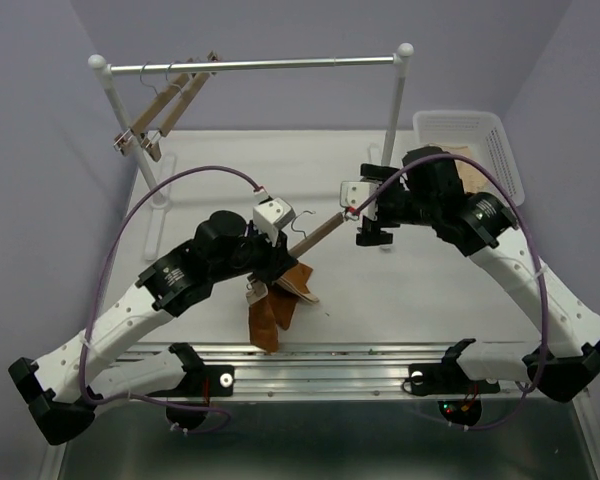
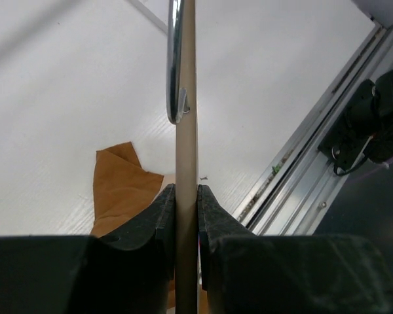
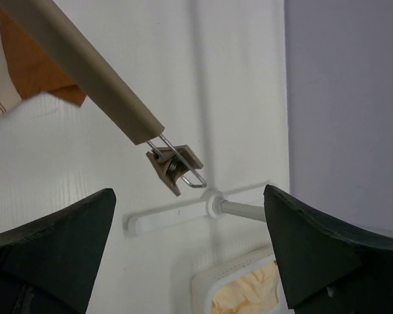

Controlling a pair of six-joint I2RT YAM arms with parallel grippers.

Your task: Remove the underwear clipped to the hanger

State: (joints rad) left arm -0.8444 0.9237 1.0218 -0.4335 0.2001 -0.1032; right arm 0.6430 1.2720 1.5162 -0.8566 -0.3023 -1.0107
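The hanger is a light-wood bar held slanted over the table's middle. My left gripper is shut on the bar just below its wire hook. The rust-orange underwear hangs limp from the bar's lower left end down to the table; it also shows in the left wrist view and the right wrist view. The bar's upper right clip holds no cloth. My right gripper is open and empty, its jaws wide apart just beyond that clip.
A white clothes rack stands at the back with two bare wooden clip hangers on its left end; its right foot lies close below the free clip. A white basket with peach cloth sits at the back right.
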